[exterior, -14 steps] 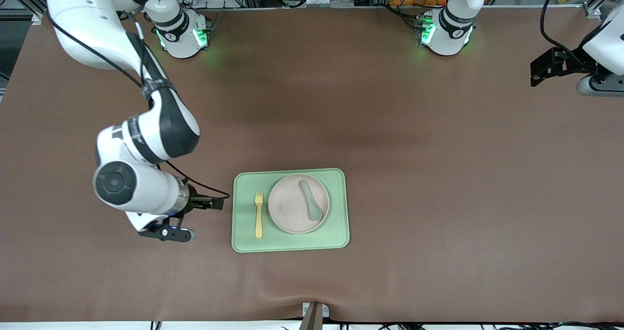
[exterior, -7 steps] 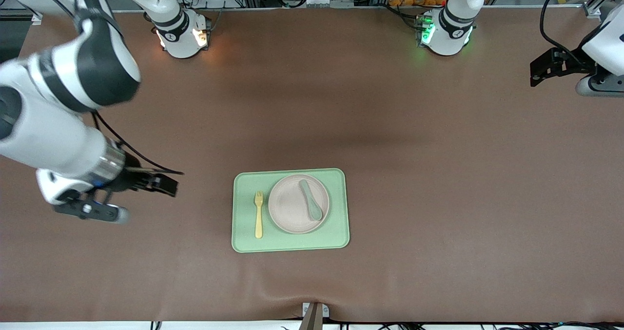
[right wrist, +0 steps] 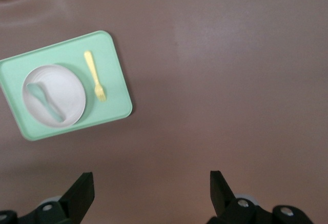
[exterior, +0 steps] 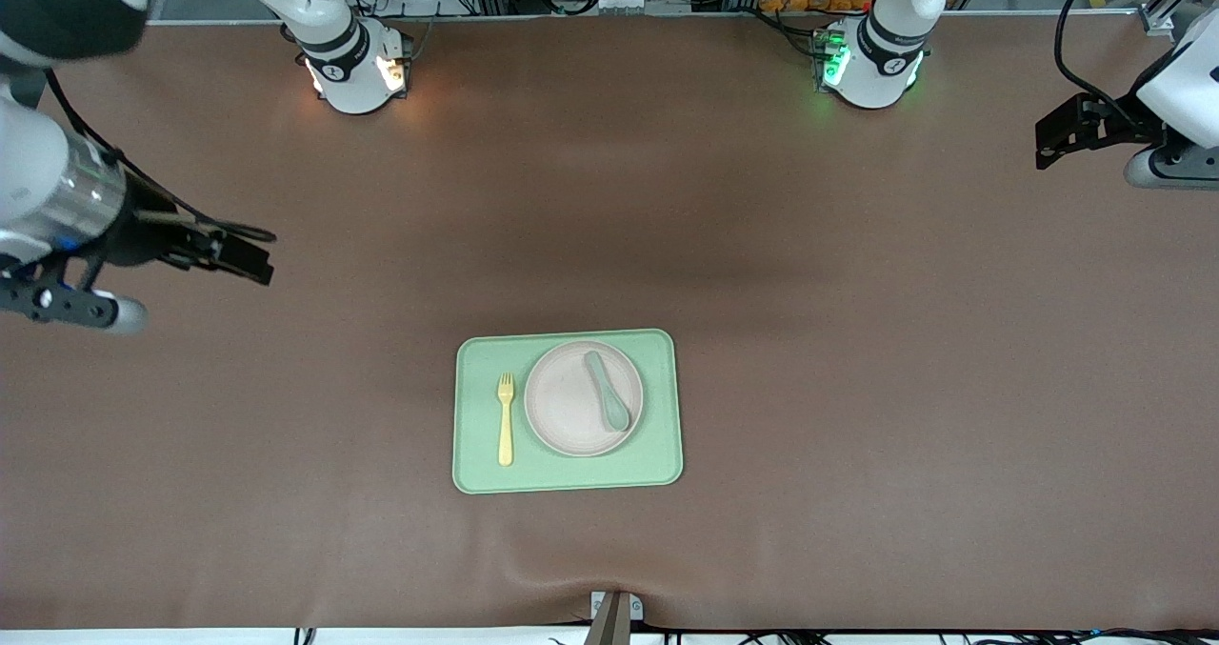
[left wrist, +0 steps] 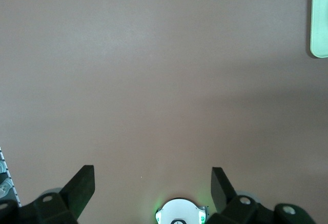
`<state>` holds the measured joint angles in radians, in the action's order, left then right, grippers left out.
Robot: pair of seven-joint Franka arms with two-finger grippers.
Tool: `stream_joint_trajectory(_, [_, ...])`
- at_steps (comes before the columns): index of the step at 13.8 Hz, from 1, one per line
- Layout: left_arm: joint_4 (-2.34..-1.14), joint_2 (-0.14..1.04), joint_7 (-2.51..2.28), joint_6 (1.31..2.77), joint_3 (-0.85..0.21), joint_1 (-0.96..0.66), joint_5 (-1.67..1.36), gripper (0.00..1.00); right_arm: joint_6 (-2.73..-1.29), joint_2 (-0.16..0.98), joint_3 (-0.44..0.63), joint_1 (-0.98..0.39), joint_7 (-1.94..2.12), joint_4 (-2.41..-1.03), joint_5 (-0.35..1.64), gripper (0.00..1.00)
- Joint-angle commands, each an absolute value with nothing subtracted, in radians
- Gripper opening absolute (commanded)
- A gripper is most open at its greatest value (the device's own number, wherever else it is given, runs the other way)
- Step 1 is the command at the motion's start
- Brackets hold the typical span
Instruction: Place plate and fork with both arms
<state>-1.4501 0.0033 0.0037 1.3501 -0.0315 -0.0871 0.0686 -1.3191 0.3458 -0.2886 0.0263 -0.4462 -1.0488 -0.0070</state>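
The pale pink plate [exterior: 571,407] lies on a light-green tray [exterior: 659,435] in the middle of the table. The yellow fork [exterior: 505,420] lies on the tray beside the plate, toward the right arm's end. My right gripper [exterior: 249,256] is open and empty, up over bare table well away from the tray toward the right arm's end. Its wrist view shows its open gripper [right wrist: 151,193], the plate [right wrist: 61,88], the fork [right wrist: 95,75] and the tray [right wrist: 116,92]. My left gripper [exterior: 1055,142] is open and empty, waiting over the left arm's end of the table; its wrist view shows it open [left wrist: 152,188].
A grey-green spoon [exterior: 608,393] lies on the plate, also in the right wrist view [right wrist: 45,101]. A corner of the tray [left wrist: 320,24] shows in the left wrist view. The arm bases [exterior: 352,64] [exterior: 871,59] stand along the table's edge farthest from the front camera.
My right arm has swung away from beside the tray, up and toward the right arm's end of the table. Its base lights went from green to white. The left arm has not moved.
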Motion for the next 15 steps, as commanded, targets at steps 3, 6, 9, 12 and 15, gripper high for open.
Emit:
stream_joint_trajectory(3, [-1.453,-0.009,0.008,1.342,-0.034,-0.081,0.072,1.00,-1.451,0.080,-0.147,0.018,-0.277,-1.412,0.098,1.00])
stream_joint_trajectory(6, [-1.453,-0.011,0.008,1.341,-0.035,-0.077,0.072,1.00,-1.494,0.012,-0.144,0.018,-0.259,-1.516,0.091,1.00])
stream_joint_trajectory(9, [-1.453,-0.009,0.008,1.341,-0.035,-0.077,0.072,1.00,-1.512,0.009,-0.134,0.023,-0.198,-1.526,0.077,1.00])
stream_joint_trajectory(12, [-1.454,-0.011,0.008,1.341,-0.035,-0.075,0.072,1.00,-1.523,-0.027,-0.133,0.017,-0.199,-1.587,0.074,1.00])
stream_joint_trajectory(15, [-1.453,-0.009,0.008,1.342,-0.035,-0.075,0.072,1.00,-1.549,-0.034,-0.132,0.023,-0.187,-1.582,0.051,1.00])
